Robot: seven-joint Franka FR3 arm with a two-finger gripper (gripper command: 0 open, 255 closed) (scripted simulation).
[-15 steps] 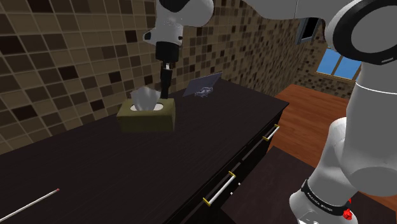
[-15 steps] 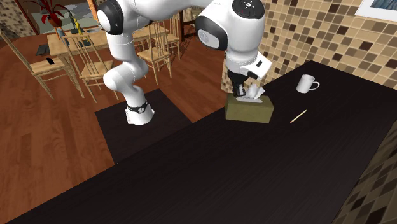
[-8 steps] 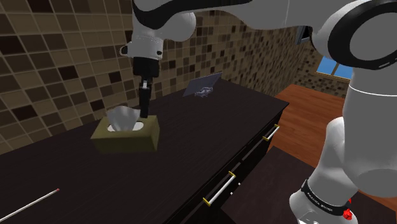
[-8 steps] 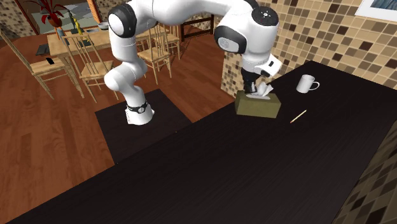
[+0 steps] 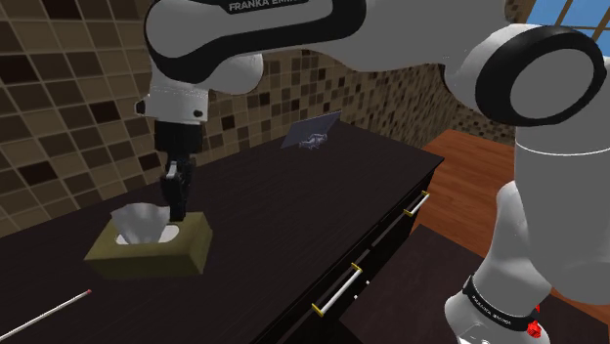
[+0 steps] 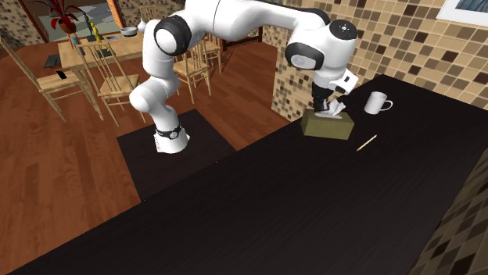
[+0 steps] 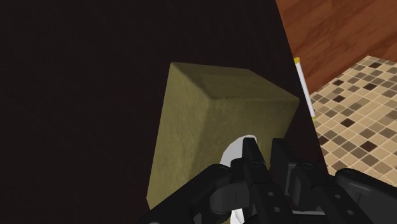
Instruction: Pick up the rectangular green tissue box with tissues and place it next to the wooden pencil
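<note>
gripper (image 5: pixel 179 209) is clamping a wall of the olive-green tissue box (image 5: pixel 149 252), one finger seemingly in the tissue slot, the other outside. box is sitting low over the dark counter (image 5: pixel 293 215) (touching or just clear, cannot tell), near the pencil (image 5: pixel 47 312) but not yet beside it. step in hand: carrying. next move is likely calling for a short shift toward the pencil, lowering flat, then letting go.

matt tissue box (image 5: pixel 152 262), smooth dark counter (image 5: pixel 293 217)
</note>
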